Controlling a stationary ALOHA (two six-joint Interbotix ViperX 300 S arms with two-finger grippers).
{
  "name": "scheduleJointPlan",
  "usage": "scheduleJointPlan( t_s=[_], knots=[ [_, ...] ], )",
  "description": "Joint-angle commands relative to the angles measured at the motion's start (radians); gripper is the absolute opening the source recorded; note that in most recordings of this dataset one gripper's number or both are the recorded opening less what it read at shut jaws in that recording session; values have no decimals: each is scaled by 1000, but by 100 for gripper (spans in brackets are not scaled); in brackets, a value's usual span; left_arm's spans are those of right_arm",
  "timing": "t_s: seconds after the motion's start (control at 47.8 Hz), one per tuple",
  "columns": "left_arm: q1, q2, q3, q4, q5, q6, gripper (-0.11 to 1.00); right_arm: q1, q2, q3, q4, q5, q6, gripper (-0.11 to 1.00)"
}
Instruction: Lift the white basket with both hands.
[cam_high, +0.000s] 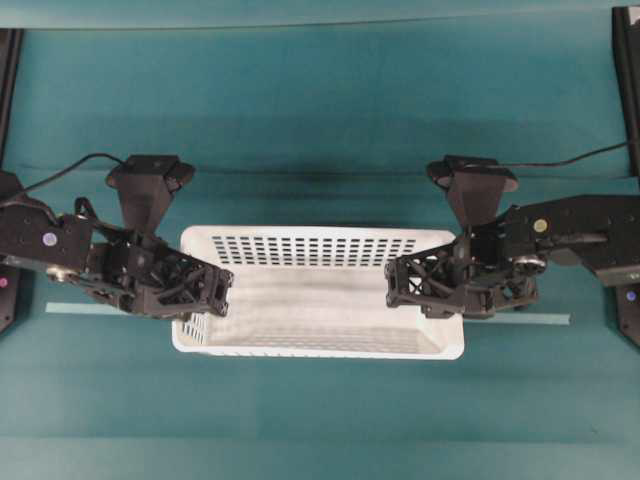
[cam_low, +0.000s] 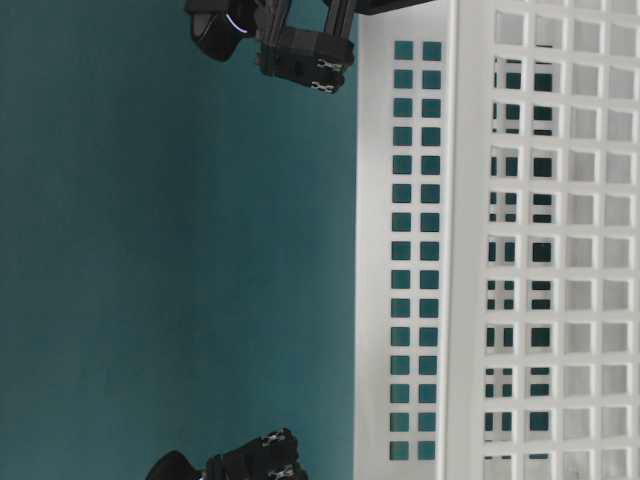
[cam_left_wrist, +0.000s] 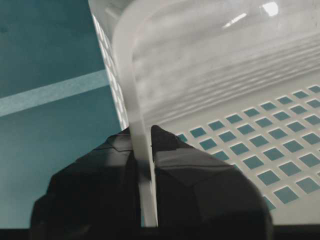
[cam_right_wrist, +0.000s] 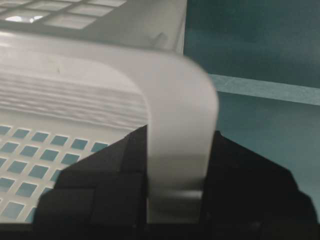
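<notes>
White basket (cam_high: 318, 290) sitting on teal table (cam_high: 320, 120), between the arms. Left gripper (cam_left_wrist: 142, 137) clenched on its left end rim; right gripper (cam_right_wrist: 175, 135) clenched on right end rim. Risk: uneven lifting, tilting the basket, rim slipping from jaws.

No lettering, label, brand mark or number can be read anywhere in these views, whether on the white basket (cam_high: 320, 345), the black arms or the teal counter (cam_high: 320, 100).
</notes>
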Motion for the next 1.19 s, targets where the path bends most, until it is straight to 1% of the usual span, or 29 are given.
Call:
scheduleJointPlan(
  t_s=[0.0,0.063,0.125,0.167,0.209,0.251,0.314,0.334,0.376,0.418,0.523,0.606,0.836,0.941,1.003,1.066,1.171],
  knots=[
    [-3,6,5,14,-5,28,6,14,9,18,-8,0,-31,15],
    [-3,6,5,14,-5,29,11,11,5,20,-8,-6,-32,16],
    [-3,6,6,15,-5,28,19,8,5,20,-8,-14,-34,16],
    [-3,6,8,14,-5,29,27,6,5,21,-8,-18,-35,16],
    [-5,6,8,15,-5,29,38,3,3,21,-8,-23,-38,19],
    [-3,6,11,14,-5,29,51,0,-2,25,-8,-25,-43,24],
    [-3,5,15,14,-3,28,67,-3,-6,23,-8,-35,-44,35],
    [-3,3,18,14,-3,28,72,-3,-8,25,-8,-43,-44,40],
    [-3,3,21,14,-2,28,77,-5,-9,25,-8,-58,-44,51],
    [-3,3,25,14,-2,28,77,-5,-9,28,-8,-67,-38,62],
    [0,2,26,14,-2,29,73,-9,-11,31,-8,-84,-37,87],
    [3,0,25,14,-3,31,73,-12,-12,31,-9,-83,-38,98],
    [12,-15,5,14,-6,52,78,-31,-38,23,-15,-71,-37,98],
    [14,-43,-2,14,2,55,78,-46,-74,15,-25,-34,-37,98],
    [14,-72,0,12,14,52,78,-54,-100,5,-41,6,-35,98],
    [14,-107,-2,12,21,52,78,-63,-133,-11,-69,60,-35,98],
    [18,-178,-3,12,23,55,78,-78,-190,-38,-109,107,-40,98]
  ],
)
